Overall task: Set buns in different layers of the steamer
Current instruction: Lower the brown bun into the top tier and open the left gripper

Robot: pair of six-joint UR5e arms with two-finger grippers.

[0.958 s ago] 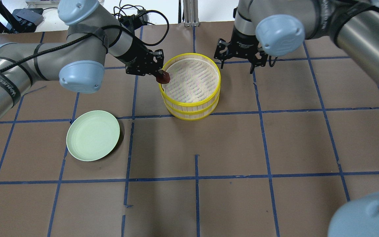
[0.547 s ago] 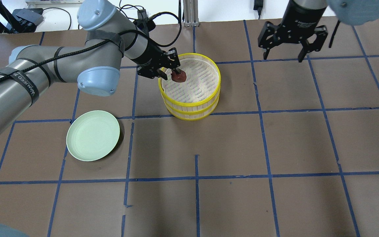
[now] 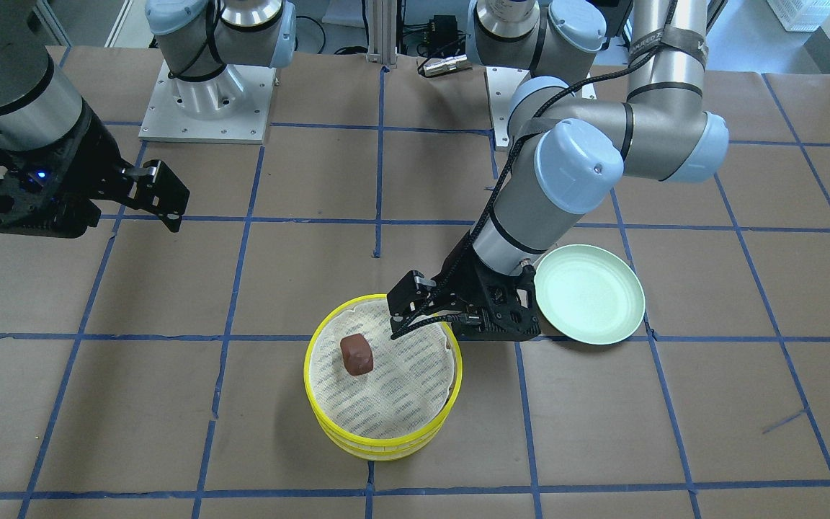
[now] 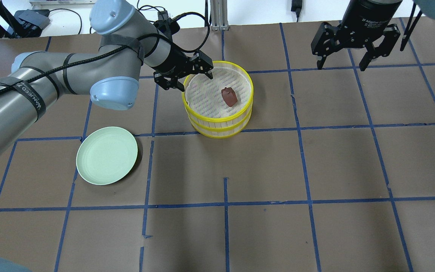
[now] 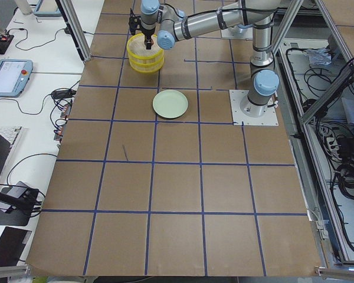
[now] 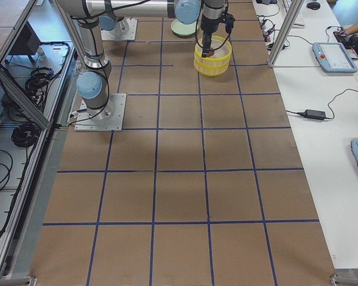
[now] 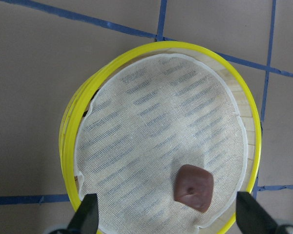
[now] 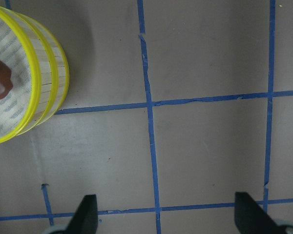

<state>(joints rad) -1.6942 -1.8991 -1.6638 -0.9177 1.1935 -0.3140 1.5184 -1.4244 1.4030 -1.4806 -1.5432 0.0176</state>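
Two yellow-rimmed layers are sitting stacked, the top layer (image 4: 221,119) on the bottom layer (image 4: 217,135). The dark bun (image 4: 229,96) is lying free on the top one's striped cloth liner (image 4: 208,100), toward the side away from the left gripper (image 4: 195,80). That gripper is hanging at the steamer's rim with its jaws spread and nothing between them. Judging from this, the step in hand is getting the left arm clear of the steamer. It is best lifting straight up before swinging aside, since a sideways pull is risking a catch on the loose liner edge or a nudge to the stack. The right gripper (image 4: 341,64) is likewise hanging spread and empty, well apart from the steamer. No white bun is showing in any view, and whether it is lying hidden in the bottom layer cannot be told. The dark bun is looking reddish-brown, smooth and rather blocky, with a small dimple on top, and is touching neither rim nor gripper.
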